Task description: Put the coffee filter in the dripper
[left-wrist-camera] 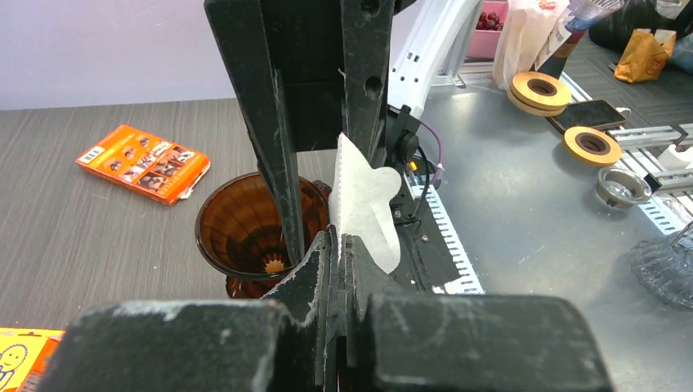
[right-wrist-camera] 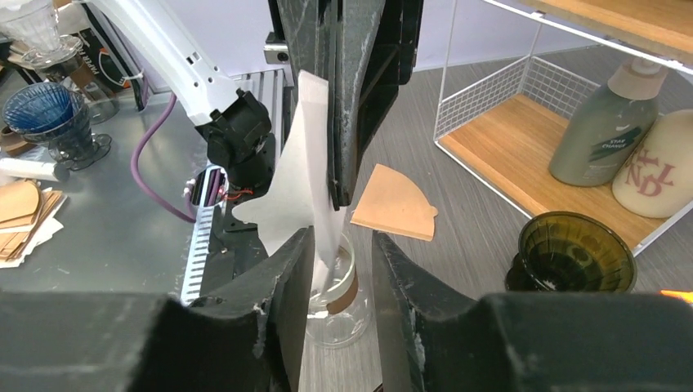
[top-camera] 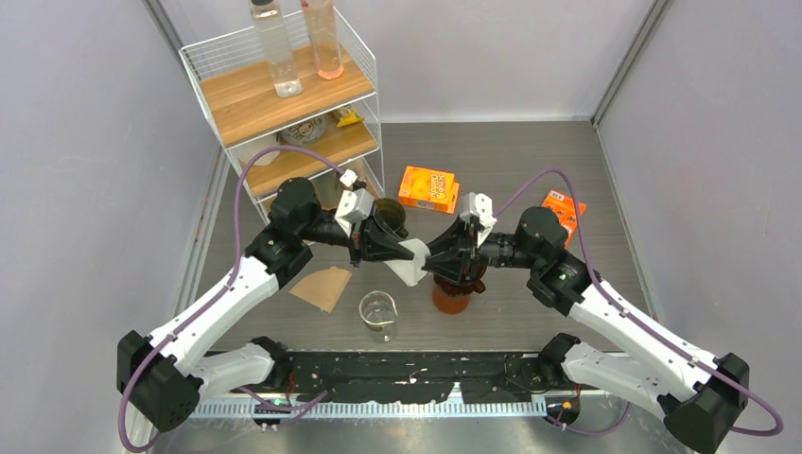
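Left wrist, left gripper [left-wrist-camera: 335,242]: pinches coffee filter [left-wrist-camera: 364,208] edge so we can spread it.
Right gripper [right-wrist-camera: 343,241]: jaws parted astride the filter, amber dripper [left-wrist-camera: 245,224] below.

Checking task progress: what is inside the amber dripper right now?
The amber dripper shows bare ribbed walls and its bottom hole, no filter. A right-arm finger hides a strip of it. The white filter is pinched outside it.

beaker [top-camera: 378,312] left of dripper [top-camera: 452,299] | box [top-camera: 427,188] behind dripper | spare filter [top-camera: 323,287] left of beaker
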### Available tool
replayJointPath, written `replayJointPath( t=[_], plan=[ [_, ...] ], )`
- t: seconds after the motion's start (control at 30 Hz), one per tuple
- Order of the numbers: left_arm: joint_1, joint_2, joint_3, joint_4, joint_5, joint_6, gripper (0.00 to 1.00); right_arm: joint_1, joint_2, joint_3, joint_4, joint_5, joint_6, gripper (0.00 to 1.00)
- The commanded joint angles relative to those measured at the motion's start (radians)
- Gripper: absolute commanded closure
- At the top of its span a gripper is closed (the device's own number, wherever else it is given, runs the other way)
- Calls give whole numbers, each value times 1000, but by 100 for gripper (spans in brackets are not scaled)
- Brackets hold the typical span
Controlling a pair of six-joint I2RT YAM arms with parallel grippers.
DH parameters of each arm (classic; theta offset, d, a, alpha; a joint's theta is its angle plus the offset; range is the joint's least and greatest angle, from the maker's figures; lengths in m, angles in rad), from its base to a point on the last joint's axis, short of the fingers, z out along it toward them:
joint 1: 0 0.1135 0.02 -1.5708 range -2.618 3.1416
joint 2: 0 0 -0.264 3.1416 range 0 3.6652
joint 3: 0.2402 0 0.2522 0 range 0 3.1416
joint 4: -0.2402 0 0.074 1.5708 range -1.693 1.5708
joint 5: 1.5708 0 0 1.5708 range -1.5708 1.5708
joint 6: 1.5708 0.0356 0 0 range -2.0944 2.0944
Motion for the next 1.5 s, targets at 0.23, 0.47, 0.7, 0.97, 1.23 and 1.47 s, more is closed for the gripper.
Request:
replayJointPath(
  t=[0.23, 0.47, 0.7, 0.97, 1.23, 1.47],
  plan=[
    [0, -14, 16, -65, 104, 103, 100, 6, -70, 72, -65, 34, -85, 70],
    [1, -20, 15, -62, 106, 101, 100, 7, -31, 87, -60, -62, -81, 69],
    [1, -21, 9, -29, 95, 74, 100, 18, 24, 89, -33, -79, -65, 69],
    [0, -23, 1, -10, 96, 65, 100, 32, 46, 91, -35, -99, -85, 82],
    [0, -15, 3, -4, 88, 53, 100, 37, 33, 85, -36, -141, -106, 95],
    [1, -36, 14, -32, -40, 55, 67, 37, 13, 87, -35, 106, -75, 95]
  ],
)
